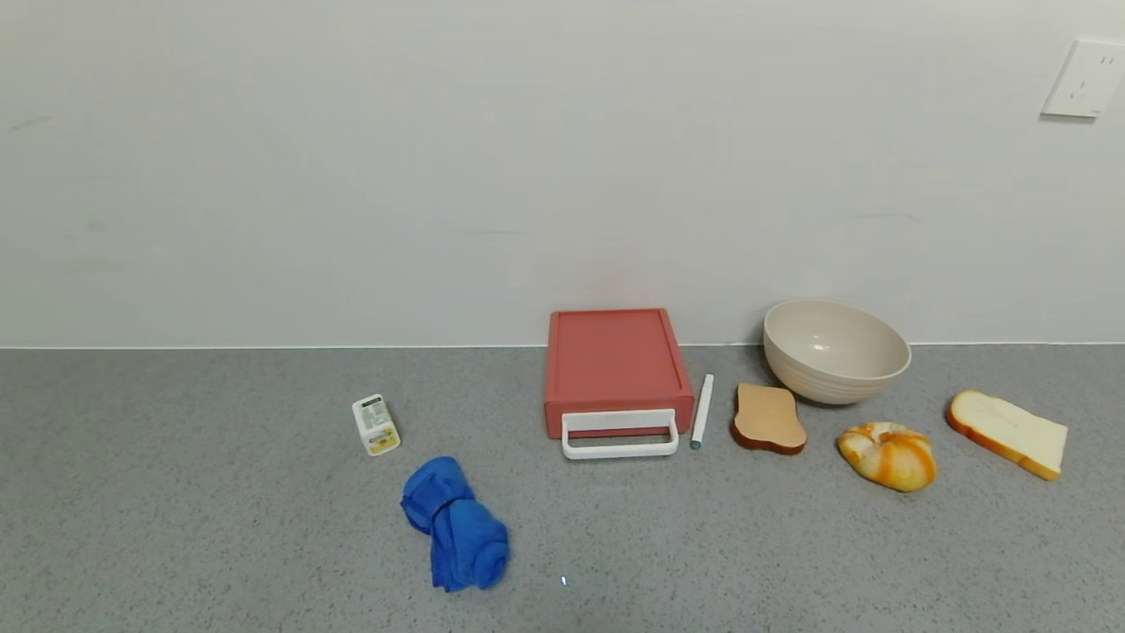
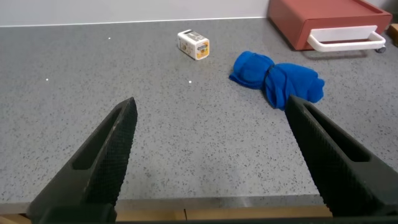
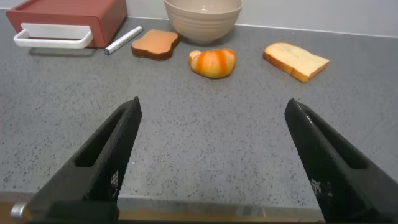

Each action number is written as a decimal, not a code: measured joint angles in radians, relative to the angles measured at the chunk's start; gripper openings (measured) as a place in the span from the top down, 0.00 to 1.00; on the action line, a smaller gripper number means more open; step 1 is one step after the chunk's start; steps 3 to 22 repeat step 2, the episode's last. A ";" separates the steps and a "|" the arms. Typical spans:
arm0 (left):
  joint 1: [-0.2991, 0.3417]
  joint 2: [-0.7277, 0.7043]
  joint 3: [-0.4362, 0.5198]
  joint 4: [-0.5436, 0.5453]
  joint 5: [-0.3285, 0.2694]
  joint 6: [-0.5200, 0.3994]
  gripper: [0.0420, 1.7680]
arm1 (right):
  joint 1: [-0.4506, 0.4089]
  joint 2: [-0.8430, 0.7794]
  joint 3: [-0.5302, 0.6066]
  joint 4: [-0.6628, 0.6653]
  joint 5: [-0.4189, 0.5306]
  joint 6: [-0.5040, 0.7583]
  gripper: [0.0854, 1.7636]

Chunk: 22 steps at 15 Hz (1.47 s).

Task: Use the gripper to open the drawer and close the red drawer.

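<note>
The salmon-red drawer box (image 1: 613,365) sits against the wall at the middle of the counter, its drawer shut and its white loop handle (image 1: 620,437) facing me. It also shows in the left wrist view (image 2: 323,18) and the right wrist view (image 3: 68,15). Neither arm shows in the head view. My left gripper (image 2: 211,115) is open and empty above the counter's near edge, well short of the blue cloth (image 2: 277,76). My right gripper (image 3: 214,115) is open and empty above the near edge, well short of the food items.
A white marker (image 1: 702,411) lies right of the drawer, then a brown toast slice (image 1: 768,418), a beige bowl (image 1: 835,351), a croissant (image 1: 888,454) and a white bread slice (image 1: 1006,432). A small white carton (image 1: 375,425) and the blue cloth (image 1: 453,523) lie to the left.
</note>
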State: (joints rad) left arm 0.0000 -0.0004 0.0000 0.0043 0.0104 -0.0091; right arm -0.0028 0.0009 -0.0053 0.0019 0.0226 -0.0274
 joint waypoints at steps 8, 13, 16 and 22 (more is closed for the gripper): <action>0.000 0.000 0.000 0.000 0.000 0.000 0.03 | 0.001 0.000 0.004 -0.001 -0.001 0.008 0.04; 0.000 0.000 0.000 0.000 0.000 0.000 0.03 | 0.001 0.000 0.004 -0.001 -0.001 0.008 0.04; 0.000 0.000 0.000 0.000 0.000 0.000 0.03 | 0.001 0.000 0.004 -0.001 -0.001 0.008 0.04; 0.000 0.000 0.000 0.000 0.000 0.000 0.03 | 0.001 0.000 0.004 -0.001 -0.001 0.008 0.04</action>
